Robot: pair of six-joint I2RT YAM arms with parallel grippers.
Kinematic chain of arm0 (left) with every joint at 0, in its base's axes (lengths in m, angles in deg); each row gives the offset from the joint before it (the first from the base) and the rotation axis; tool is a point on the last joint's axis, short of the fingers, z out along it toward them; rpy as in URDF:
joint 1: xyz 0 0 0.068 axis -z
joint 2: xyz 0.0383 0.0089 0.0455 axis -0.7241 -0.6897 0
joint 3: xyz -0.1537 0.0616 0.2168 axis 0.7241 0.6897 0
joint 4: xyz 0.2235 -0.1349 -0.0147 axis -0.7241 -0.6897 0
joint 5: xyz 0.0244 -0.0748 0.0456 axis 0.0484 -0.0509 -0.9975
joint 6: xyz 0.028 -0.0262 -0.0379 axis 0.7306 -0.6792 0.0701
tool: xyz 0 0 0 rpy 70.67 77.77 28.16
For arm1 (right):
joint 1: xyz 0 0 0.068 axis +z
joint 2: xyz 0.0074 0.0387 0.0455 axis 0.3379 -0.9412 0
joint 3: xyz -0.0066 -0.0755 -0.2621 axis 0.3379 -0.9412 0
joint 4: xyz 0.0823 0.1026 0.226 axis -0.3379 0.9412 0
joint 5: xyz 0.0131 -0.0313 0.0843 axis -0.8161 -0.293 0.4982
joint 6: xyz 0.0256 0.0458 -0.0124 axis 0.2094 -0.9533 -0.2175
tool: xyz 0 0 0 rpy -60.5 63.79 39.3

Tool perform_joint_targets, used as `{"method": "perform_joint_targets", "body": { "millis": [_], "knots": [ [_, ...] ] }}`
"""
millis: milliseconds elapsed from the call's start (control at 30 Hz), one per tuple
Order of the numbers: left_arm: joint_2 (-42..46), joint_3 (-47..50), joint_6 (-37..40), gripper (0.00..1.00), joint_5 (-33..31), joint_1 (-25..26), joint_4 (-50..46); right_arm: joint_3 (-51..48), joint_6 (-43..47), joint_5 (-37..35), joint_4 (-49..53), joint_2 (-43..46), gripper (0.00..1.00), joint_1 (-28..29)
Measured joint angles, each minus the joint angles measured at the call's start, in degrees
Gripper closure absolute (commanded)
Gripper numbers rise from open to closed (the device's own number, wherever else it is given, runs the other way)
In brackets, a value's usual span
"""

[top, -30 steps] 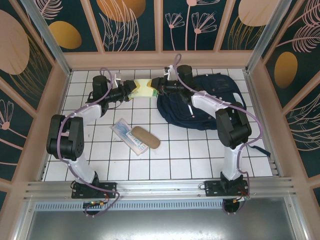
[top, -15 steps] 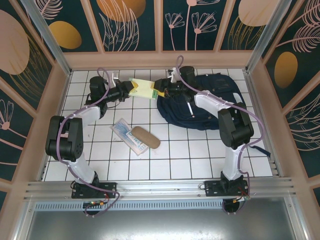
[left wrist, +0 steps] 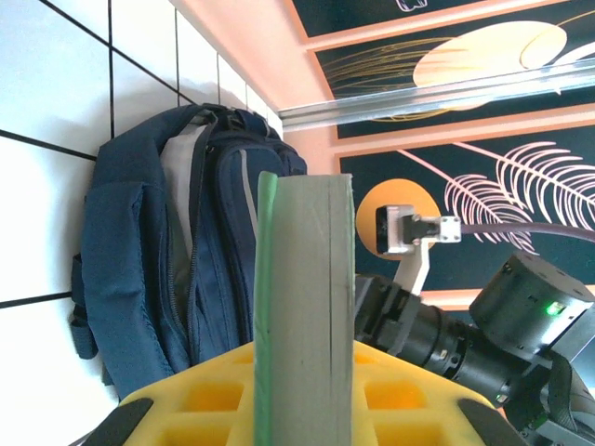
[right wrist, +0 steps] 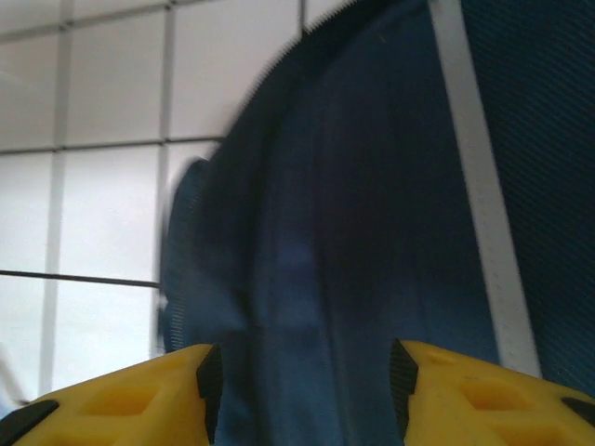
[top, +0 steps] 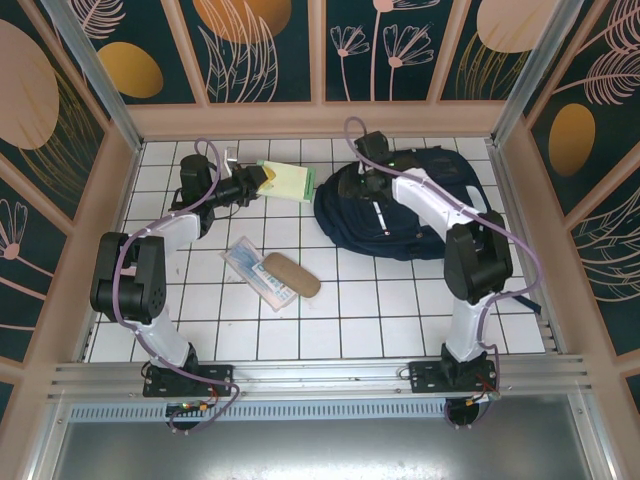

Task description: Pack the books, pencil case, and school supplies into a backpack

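At 11 o'clock on the white tiled table [top: 200, 330], your left gripper [top: 262, 181] was clenched on a pale green flat box [top: 290, 183]. It gripped the box by its 9 o'clock end, and the free end pointed towards 3 o'clock. From your left wrist camera, the box [left wrist: 302, 307] stood edge-on between the yellow fingers [left wrist: 200, 400], which pressed on both of its broad faces.

A large navy blue fabric backpack [top: 410, 210] with white reflective stripes lay flat at 1 o'clock on the table. The box's free end sat just beside the backpack's 9 o'clock edge; whether the two touched cannot be told. The same backpack [left wrist: 177, 269] appeared behind the box in the left wrist view, with grey patches on its front and the right arm [left wrist: 465, 344] at 3 o'clock of it.

Your right gripper [top: 350, 188] hung over the 9 o'clock part of the backpack. From the right wrist camera, which was blurred, its yellow fingers [right wrist: 121, 400] stood apart. Only navy fabric [right wrist: 353, 232] and a white stripe [right wrist: 474, 186] showed past them, so the gripper was released and held nothing.

A long clear plastic packet [top: 256, 270] with blue print lay on the tiles at 8 o'clock. A brown oval pencil case [top: 292, 275] lay against the packet's 3 o'clock side, partly over it. Both were well apart from either gripper.
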Motion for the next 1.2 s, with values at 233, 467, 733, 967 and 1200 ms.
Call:
{"method": "perform_joint_targets", "body": {
  "millis": [233,467,733,967,1200],
  "knots": [
    [0.0,0.04,0.44,0.93,-0.02,0.0,-0.52,0.76,3.72,-11.69,4.35,-4.48,0.61,3.76],
    [0.0,0.26,0.44,0.93,-0.68,0.0,-0.57,1.81,5.57,-14.19,4.79,-5.75,1.0,4.13],
    [0.0,2.1,0.87,0.93,-4.04,0.09,-1.22,3.37,5.66,-8.24,5.22,-2.45,1.0,2.05],
    [-1.95,2.08,0.39,0.93,-8.59,3.02,-0.74,6.82,2.47,5.01,4.63,4.26,1.0,-5.2],
    [-9.88,-3.56,-2.75,0.92,-13.0,10.69,1.64,7.34,-1.92,16.15,2.64,6.21,1.0,-8.9]
  ]
}}
